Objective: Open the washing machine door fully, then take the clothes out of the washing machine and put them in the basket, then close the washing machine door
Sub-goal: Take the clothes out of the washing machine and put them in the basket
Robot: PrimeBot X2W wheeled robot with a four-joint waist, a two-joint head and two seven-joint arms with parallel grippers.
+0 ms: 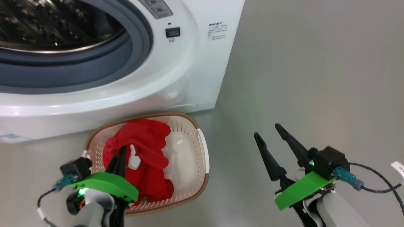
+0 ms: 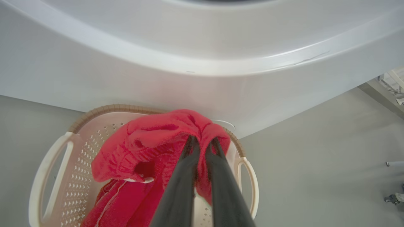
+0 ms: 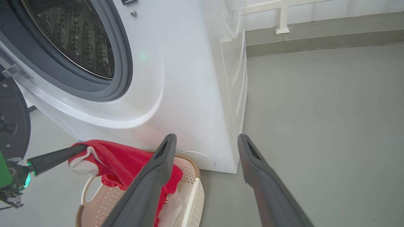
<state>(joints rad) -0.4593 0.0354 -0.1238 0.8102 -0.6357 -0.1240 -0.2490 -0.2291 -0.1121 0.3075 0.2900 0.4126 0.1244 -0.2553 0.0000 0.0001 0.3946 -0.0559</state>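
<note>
The left gripper has its two long dark fingers pinched tight on the soft bright red clothes with white bits. One end is held up and the rest hangs down into the small cream plastic basket with holes and a brown rim. To do this well, dip lower, keep the cloth inside the rim, then let go and lift straight up so nothing snags. The right gripper hangs beside the basket, fingers spread wide, holding nothing. Just behind the basket stands the big white washing machine. Its shiny steel drum looks empty.
</note>
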